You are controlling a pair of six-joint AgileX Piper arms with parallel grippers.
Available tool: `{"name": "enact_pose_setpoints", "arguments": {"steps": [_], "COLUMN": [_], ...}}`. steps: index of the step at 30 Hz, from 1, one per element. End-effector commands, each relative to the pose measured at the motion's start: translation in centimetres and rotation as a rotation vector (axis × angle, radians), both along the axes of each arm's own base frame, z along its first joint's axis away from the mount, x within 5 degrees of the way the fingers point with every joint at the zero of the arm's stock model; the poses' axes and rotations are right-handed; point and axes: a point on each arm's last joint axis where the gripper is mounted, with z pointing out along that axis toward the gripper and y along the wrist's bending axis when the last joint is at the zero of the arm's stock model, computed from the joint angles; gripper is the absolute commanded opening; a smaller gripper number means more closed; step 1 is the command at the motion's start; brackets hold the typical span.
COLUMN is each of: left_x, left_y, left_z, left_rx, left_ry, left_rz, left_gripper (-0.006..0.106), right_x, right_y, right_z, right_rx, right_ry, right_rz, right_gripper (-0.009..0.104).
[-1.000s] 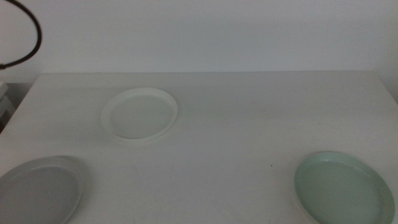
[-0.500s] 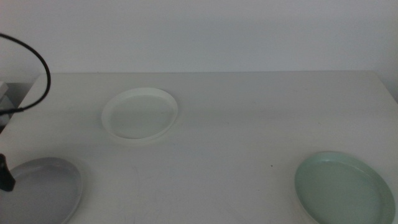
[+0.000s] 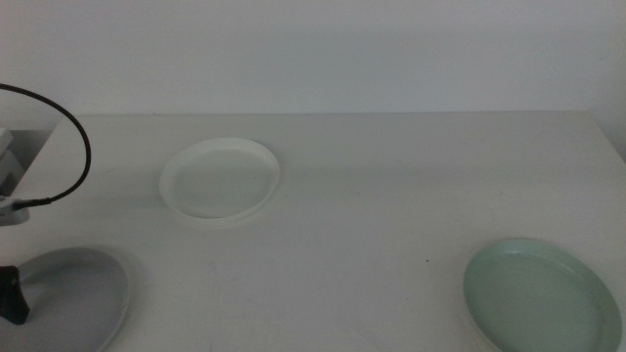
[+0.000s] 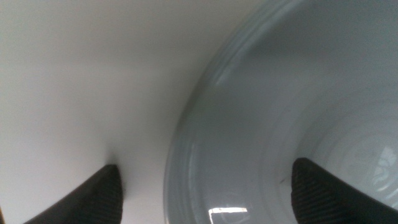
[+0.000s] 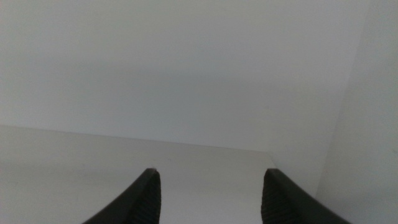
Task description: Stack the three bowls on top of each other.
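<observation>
The grey bowl (image 3: 70, 298) lies at the front left of the table. The white bowl (image 3: 220, 180) lies at the back left of centre. The mint green bowl (image 3: 541, 294) lies at the front right. My left gripper (image 3: 12, 296) is at the grey bowl's left rim. In the left wrist view it (image 4: 205, 186) is open, one jaw outside the rim on the table and one jaw over the inside of the grey bowl (image 4: 292, 106). My right gripper (image 5: 208, 186) is open and empty, out of the middle view, facing bare table and wall.
A black cable (image 3: 68, 147) loops over the table's left edge. The white table (image 3: 391, 196) is bare between the bowls. Its right edge (image 3: 611, 137) runs close to the mint bowl.
My left gripper has come into the middle view at the left edge and moved down to the grey bowl's left rim. The cable has swung in with it. The bowls have not moved.
</observation>
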Motion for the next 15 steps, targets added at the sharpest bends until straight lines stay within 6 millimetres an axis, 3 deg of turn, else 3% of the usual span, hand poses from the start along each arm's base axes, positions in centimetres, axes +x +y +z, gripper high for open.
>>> {"name": "enact_pose_setpoints", "arguments": {"steps": [1,4,6,15], "left_x": [0.26,0.17,0.08,-0.32], "left_y": [0.32,0.48,0.56,-0.16], "left_z": [0.95,0.71,0.63,0.7], "left_rx": [0.019,0.03,0.036,-0.04], "left_ry": [-0.026,-0.007,0.007,0.064], "left_rz": [0.014,0.029,0.045,0.081], "left_gripper": [0.105,0.105,0.098,0.019], "right_x": [-0.02,-0.02,-0.02,-0.02], "right_y": [-0.25,-0.25,-0.25,-0.25], "right_z": [0.83,0.83,0.83,0.83], "right_rx": [-0.013,-0.013,-0.013,-0.013], "right_ry": [-0.071,-0.071,-0.071,-0.071], "right_rz": [-0.031,-0.031,-0.031,-0.031], "right_gripper": [0.043,0.043,0.043,0.043]}}
